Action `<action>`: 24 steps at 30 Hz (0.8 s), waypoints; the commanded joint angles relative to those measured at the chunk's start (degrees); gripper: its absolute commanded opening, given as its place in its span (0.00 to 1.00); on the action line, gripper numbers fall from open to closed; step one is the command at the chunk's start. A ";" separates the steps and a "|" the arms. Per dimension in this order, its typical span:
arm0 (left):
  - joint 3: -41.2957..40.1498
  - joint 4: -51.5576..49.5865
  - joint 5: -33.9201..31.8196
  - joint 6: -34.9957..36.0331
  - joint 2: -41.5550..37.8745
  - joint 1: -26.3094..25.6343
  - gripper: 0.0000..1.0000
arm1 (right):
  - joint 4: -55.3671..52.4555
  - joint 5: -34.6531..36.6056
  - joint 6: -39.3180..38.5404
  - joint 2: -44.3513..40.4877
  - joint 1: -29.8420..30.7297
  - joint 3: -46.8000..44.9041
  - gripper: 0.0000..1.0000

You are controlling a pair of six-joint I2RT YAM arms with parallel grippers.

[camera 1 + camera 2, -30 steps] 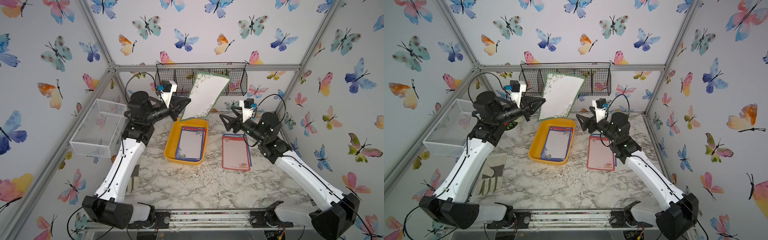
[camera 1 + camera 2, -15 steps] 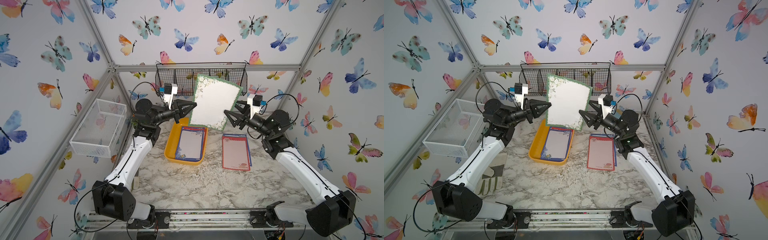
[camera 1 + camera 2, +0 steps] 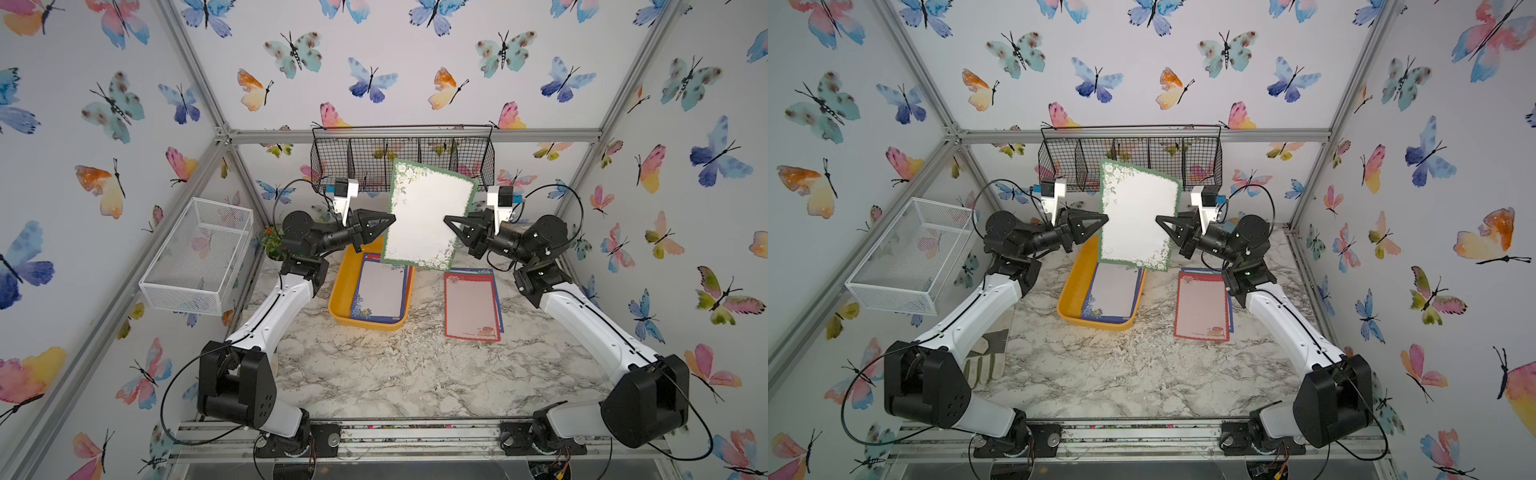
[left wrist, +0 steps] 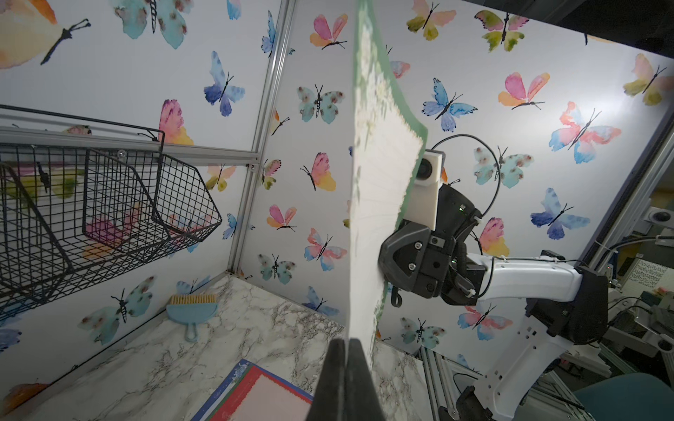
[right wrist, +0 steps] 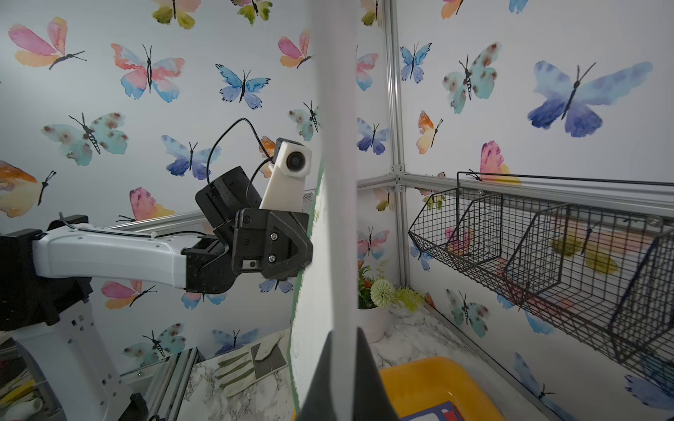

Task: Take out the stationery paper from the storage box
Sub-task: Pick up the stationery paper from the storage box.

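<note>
A green-bordered sheet of stationery paper [image 3: 428,216] [image 3: 1138,216] hangs nearly upright in the air above the far end of the yellow-orange storage box [image 3: 338,291] [image 3: 1069,299]. My left gripper [image 3: 392,222] [image 3: 1106,219] [image 4: 346,340] is shut on the sheet's left edge. My right gripper [image 3: 446,220] [image 3: 1158,219] [image 5: 344,330] is shut on its right edge. Each wrist view looks along the sheet [image 4: 379,175] [image 5: 335,182], nearly edge-on. A blue-bordered sheet [image 3: 380,291] [image 3: 1113,293] lies flat in the box. A red-bordered sheet [image 3: 471,305] [image 3: 1202,305] [image 4: 262,397] tops a small pile on the table to the right of the box.
A black wire basket [image 3: 399,162] hangs on the back wall just behind the raised sheet. A white mesh basket [image 3: 199,253] is fixed to the left wall. A small potted plant [image 3: 272,241], a glove [image 3: 986,357] and a blue hand brush [image 4: 192,310] sit near the table's edges.
The left arm swung the green sheet rightward and more upright. The right gripper stayed about where it was and shut on the sheet's right edge.
</note>
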 commanded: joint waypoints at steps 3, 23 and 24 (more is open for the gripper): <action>0.01 3.92 0.26 -1.18 -0.80 0.26 0.00 | 0.36 1.88 0.86 -1.38 -0.11 -1.06 0.09; -2.70 12.80 -0.37 -8.02 -2.35 0.26 0.00 | 3.61 0.75 4.40 -1.20 -0.17 -1.59 0.35; -2.80 12.80 -0.27 -8.02 -2.46 0.21 0.00 | 4.07 0.49 4.96 -0.81 -0.16 -1.31 0.34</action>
